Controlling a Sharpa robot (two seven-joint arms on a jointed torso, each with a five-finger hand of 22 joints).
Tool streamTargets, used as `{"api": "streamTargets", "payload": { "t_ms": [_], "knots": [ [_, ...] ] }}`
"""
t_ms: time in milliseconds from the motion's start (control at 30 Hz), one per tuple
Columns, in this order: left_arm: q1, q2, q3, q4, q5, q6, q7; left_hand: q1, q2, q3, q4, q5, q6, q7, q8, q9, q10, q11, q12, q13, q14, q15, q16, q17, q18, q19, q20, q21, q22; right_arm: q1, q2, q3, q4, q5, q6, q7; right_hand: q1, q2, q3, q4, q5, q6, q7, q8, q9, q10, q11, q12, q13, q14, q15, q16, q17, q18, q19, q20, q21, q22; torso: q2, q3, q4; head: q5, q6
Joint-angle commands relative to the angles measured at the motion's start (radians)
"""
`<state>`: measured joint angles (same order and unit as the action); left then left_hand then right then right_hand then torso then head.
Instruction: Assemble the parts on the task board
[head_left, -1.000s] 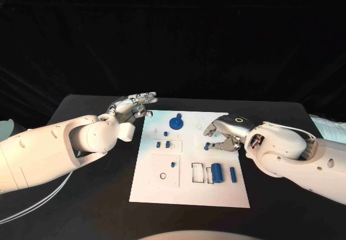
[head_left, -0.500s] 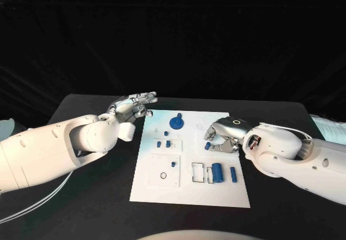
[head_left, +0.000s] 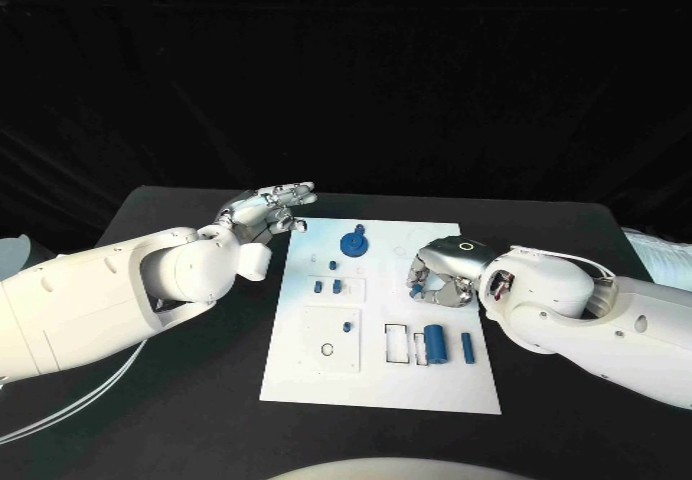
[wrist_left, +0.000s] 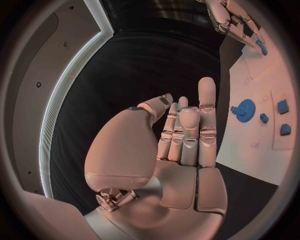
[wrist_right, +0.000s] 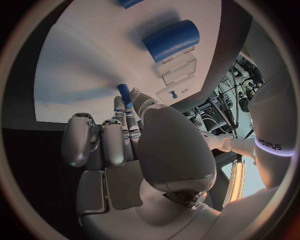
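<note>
task board, right hand curled over blue part, left hand raised, fingers straight

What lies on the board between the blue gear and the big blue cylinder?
In the head view, a small blue part, with the right hand curled over it, lies between the gear and the cylinder.

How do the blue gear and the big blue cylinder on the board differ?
The blue gear is flat and toothed with a knob on top; the big blue cylinder is smooth and lies on its side. The gear sits at the far end of the task board, near the left hand; the cylinder lies at the near end, closer to the right hand. Both are blue, and neither is held.
</note>
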<state>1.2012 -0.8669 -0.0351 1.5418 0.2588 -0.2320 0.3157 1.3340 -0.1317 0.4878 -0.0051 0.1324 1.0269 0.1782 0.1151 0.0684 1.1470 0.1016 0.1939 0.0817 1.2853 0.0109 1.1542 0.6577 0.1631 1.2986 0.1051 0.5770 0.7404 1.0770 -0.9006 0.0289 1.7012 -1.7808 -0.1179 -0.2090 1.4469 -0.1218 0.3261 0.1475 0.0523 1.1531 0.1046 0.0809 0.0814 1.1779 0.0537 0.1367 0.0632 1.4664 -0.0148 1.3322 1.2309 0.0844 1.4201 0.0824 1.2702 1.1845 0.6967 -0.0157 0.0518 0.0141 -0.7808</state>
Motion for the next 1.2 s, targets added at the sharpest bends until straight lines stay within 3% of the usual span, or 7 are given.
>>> {"api": "streamTargets", "payload": {
  "t_ms": [33, 367, 567, 867, 1033, 1200],
  "knots": [
    [0.000, 0.001, 0.000, 0.001, -0.005, 0.020, 0.002, 0.000, 0.002, -0.002, -0.006, 0.002, -0.007, 0.001, 0.000, -0.001, -0.008, -0.001, 0.006, -0.001, -0.009, 0.000, -0.006, -0.001, 0.018, -0.006, 0.001, -0.004, -0.001, -0.005, 0.006, -0.002, -0.004, -0.006, 0.028, 0.013, 0.002, 0.012, 0.011, -0.001, 0.002, 0.011, -0.001, 0.005, 0.001, 0.011, 0.000, -0.006, 0.000, 0.052, -0.006, 0.007, 0.002, 0.000, 0.007, -0.001, 0.007, 0.002, -0.001, 0.0000, -0.0003, 0.001, -0.001],
    [0.000, 0.001, 0.000, 0.000, -0.005, 0.020, 0.001, 0.001, 0.003, -0.002, -0.008, 0.001, -0.006, 0.001, 0.000, -0.001, -0.009, -0.001, 0.009, -0.001, -0.010, 0.000, -0.006, -0.002, 0.018, -0.006, 0.001, -0.005, -0.002, -0.005, 0.010, -0.002, -0.009, -0.033, -0.037, 0.001, 0.030, 0.050, 0.066, -0.022, -0.003, 0.048, -0.003, 0.013, 0.013, 0.064, -0.007, -0.016, 0.002, 0.056, -0.015, 0.024, 0.023, -0.005, 0.019, -0.009, 0.028, 0.028, -0.002, 0.0001, 0.0001, -0.001, -0.001],
    [0.000, 0.002, 0.000, -0.001, -0.005, 0.020, 0.001, 0.001, 0.003, -0.002, -0.008, 0.001, -0.006, 0.001, 0.000, -0.001, -0.009, -0.001, 0.009, -0.001, -0.010, 0.000, -0.006, -0.002, 0.018, -0.006, 0.001, -0.005, -0.002, -0.003, -0.007, 0.001, 0.024, -0.030, -0.065, 0.000, 0.036, 0.050, 0.082, -0.034, -0.003, 0.048, 0.000, 0.011, 0.016, 0.070, -0.007, -0.024, 0.001, 0.055, -0.016, 0.027, 0.025, -0.006, 0.020, -0.010, 0.031, 0.032, -0.002, -0.0001, 0.0006, -0.001, -0.001],
    [0.000, 0.002, 0.000, -0.002, -0.005, 0.019, 0.000, 0.001, 0.003, -0.003, -0.009, 0.001, -0.007, 0.001, 0.000, -0.001, -0.010, -0.001, 0.010, -0.001, -0.010, 0.000, -0.006, -0.003, 0.018, -0.006, 0.001, -0.005, -0.002, 0.017, -0.043, 0.019, 0.108, -0.001, -0.085, -0.006, 0.035, 0.042, 0.087, -0.040, -0.003, 0.050, 0.001, 0.010, 0.018, 0.073, -0.006, -0.030, 0.001, 0.055, -0.015, 0.029, 0.027, -0.007, 0.021, -0.009, 0.034, 0.035, -0.002, -0.0009, -0.0023, 0.002, 0.001],
    [0.000, 0.004, -0.001, -0.002, -0.005, 0.021, 0.000, 0.002, 0.004, -0.003, -0.010, 0.001, -0.007, 0.001, 0.000, -0.001, -0.010, -0.001, 0.011, -0.001, -0.010, 0.000, -0.006, -0.003, 0.018, -0.006, 0.001, -0.005, -0.002, 0.015, -0.022, 0.021, 0.143, 0.009, -0.086, 0.002, 0.034, 0.038, 0.091, -0.044, -0.003, 0.050, 0.003, 0.009, 0.019, 0.074, -0.006, -0.034, 0.001, 0.055, -0.015, 0.029, 0.027, -0.007, 0.022, -0.009, 0.035, 0.036, -0.001, -0.0010, 0.0010, 0.001, 0.002],
    [0.000, 0.006, -0.001, -0.002, -0.005, 0.020, -0.002, 0.002, 0.004, -0.003, -0.010, 0.002, -0.007, 0.001, 0.000, -0.001, -0.011, -0.001, 0.011, -0.001, -0.010, 0.000, -0.005, -0.002, 0.018, -0.006, 0.001, -0.005, -0.002, -0.002, 0.029, 0.020, 0.169, 0.008, -0.087, 0.017, 0.035, 0.037, 0.095, -0.047, -0.002, 0.049, 0.004, 0.008, 0.020, 0.074, -0.005, -0.037, 0.001, 0.055, -0.015, 0.030, 0.027, -0.007, 0.021, -0.009, 0.034, 0.036, -0.001, -0.0012, 0.0012, 0.010, -0.002]
  ]
}}
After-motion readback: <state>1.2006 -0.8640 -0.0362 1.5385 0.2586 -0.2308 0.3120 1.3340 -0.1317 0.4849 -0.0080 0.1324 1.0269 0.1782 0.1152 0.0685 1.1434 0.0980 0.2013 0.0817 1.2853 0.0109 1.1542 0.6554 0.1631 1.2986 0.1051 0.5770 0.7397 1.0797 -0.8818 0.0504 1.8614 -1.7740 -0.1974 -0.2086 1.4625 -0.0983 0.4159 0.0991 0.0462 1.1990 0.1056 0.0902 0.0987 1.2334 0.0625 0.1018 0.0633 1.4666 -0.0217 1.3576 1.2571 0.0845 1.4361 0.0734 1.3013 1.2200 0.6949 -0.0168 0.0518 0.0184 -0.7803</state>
